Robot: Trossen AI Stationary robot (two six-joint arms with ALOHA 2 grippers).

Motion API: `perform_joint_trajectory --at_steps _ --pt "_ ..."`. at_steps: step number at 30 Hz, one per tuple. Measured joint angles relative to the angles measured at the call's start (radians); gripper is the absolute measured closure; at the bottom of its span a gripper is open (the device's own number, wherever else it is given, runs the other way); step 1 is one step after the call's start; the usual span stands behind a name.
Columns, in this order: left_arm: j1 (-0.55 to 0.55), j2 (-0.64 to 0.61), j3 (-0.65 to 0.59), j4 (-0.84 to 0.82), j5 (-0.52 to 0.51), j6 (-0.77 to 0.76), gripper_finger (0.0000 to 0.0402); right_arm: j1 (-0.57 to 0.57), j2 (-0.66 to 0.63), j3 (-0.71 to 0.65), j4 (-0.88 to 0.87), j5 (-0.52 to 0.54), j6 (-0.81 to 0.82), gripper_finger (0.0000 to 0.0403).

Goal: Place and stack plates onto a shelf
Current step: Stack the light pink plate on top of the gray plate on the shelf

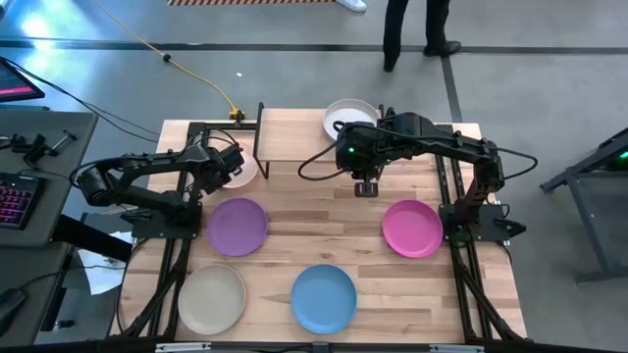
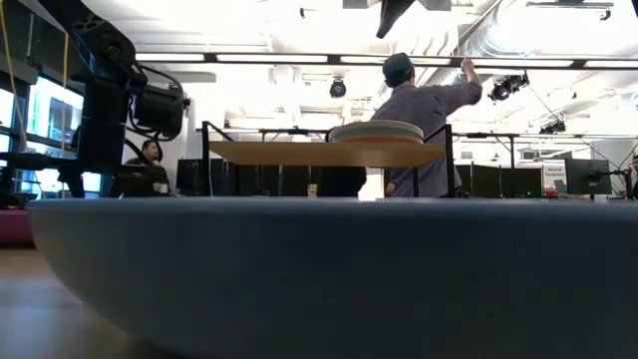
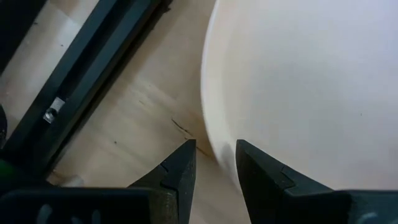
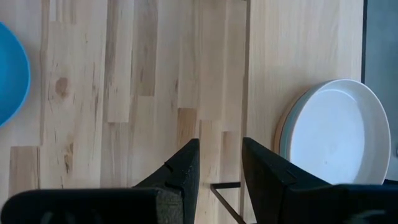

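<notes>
A pale pink plate point(image 1: 243, 172) lies on the table left of the shelf point(image 1: 294, 135). My left gripper point(image 1: 232, 167) is at its left rim, partly open. The shelf's wood top point(image 2: 329, 153) carries a stack of plates point(image 1: 350, 116) with a pale one on top point(image 4: 336, 134). My right gripper point(image 1: 365, 186) hovers over bare table just near of the shelf, its fingers point(image 4: 221, 152) slightly open and holding nothing. A purple plate point(image 1: 237, 226), a magenta plate point(image 1: 411, 227), a beige plate point(image 1: 211, 299) and a blue plate point(image 1: 324, 298) lie flat on the table. My left gripper point(image 3: 216, 152) has the pale pink plate's rim point(image 3: 210, 134) between its two fingers, one finger point(image 3: 261, 171) over the plate's inside and the other point(image 3: 180, 168) outside the rim. The fingers come from above, slanting from the table's left. The plate appears to lie on the table.
The shelf's thin black legs point(image 1: 260, 137) stand close to the pale pink plate. The blue plate point(image 2: 329, 269) fills the low view's foreground. The shelf's left half is bare wood. People stand beyond the table's far edge point(image 2: 424, 110). Black arm frames run along both table sides point(image 1: 461, 211).
</notes>
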Motion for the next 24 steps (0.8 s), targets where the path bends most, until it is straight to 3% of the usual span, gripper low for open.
perform_joint_trajectory --at_steps 5,13,24 --pt "0.018 0.0 0.0 0.007 -0.011 0.012 0.0314 0.0 0.0 0.0 -0.003 0.0 0.006 0.0303" --pt "0.018 0.0 0.0 0.042 -0.033 0.025 0.0393 0.0 0.0 0.0 -0.004 0.0 0.01 0.0303" --pt "0.018 0.0 0.0 0.029 -0.055 0.024 0.0399 0.0 0.0 0.0 -0.004 0.0 0.01 0.0303"
